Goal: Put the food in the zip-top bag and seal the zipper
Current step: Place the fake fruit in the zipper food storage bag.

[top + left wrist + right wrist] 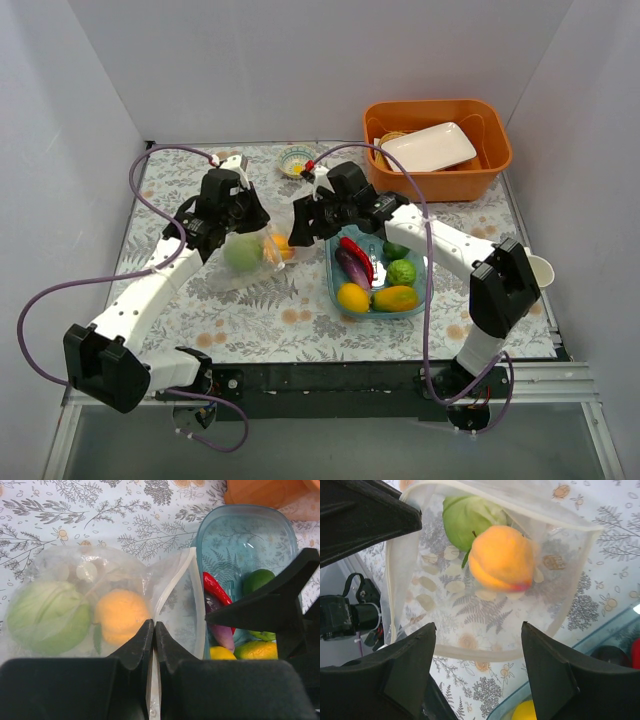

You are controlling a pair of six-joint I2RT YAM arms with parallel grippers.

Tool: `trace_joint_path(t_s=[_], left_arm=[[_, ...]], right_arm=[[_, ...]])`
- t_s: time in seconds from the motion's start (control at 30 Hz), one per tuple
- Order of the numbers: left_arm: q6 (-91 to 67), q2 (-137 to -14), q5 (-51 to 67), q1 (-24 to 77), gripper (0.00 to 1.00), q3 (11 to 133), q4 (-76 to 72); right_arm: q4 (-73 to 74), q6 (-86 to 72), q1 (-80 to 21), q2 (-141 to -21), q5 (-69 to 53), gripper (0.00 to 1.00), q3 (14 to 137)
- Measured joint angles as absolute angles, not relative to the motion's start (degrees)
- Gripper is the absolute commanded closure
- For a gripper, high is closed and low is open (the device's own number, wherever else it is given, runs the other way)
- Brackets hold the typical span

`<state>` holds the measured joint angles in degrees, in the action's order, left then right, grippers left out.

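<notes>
The clear zip-top bag (232, 270) lies left of centre with the green cabbage (240, 252) and the orange peach (280, 248) inside. My left gripper (154, 626) is shut on the bag's whitish zipper (172, 587) at the mouth, which gapes wide. Just above that mouth my right gripper (478, 625) hangs open and empty, with the peach (502, 562) and cabbage (467, 515) below it. In the blue tray (330, 275) lie the red chilli (357, 255), purple eggplant (352, 268), yellow lemon (352, 297), orange mango (395, 298) and two limes (401, 271).
An orange bin (490, 165) holding a white plate (430, 145) stands at the back right. A small bowl (296, 160) sits behind the grippers. A white cup (540, 270) stands at the table's right edge. White walls close in the table.
</notes>
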<state>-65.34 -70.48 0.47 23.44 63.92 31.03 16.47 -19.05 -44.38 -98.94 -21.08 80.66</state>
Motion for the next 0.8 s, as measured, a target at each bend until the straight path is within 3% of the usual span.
trace_joint_path(t_s=[0.3, 0.5, 0.63, 0.8], left_arm=[[-65.6, -69.0, -3.0, 23.4, 0.96, 63.9, 31.0], [-65.9, -68.6, -3.5, 23.4, 0.96, 63.7, 31.0], [-66.0, -68.6, -3.4, 23.4, 0.97, 63.5, 30.9], [-66.0, -68.7, -3.4, 23.4, 0.97, 63.5, 30.8]], right_arm=[[17.2, -22.6, -43.1, -91.4, -9.0, 0.21, 74.8], [20.0, -25.9, -40.2, -86.7, 2.8, 0.02, 68.5], [19.8, -25.4, -40.1, -79.1, 8.7, 0.02, 61.8], [25.6, -25.1, -39.4, -77.3, 12.8, 0.03, 62.3]])
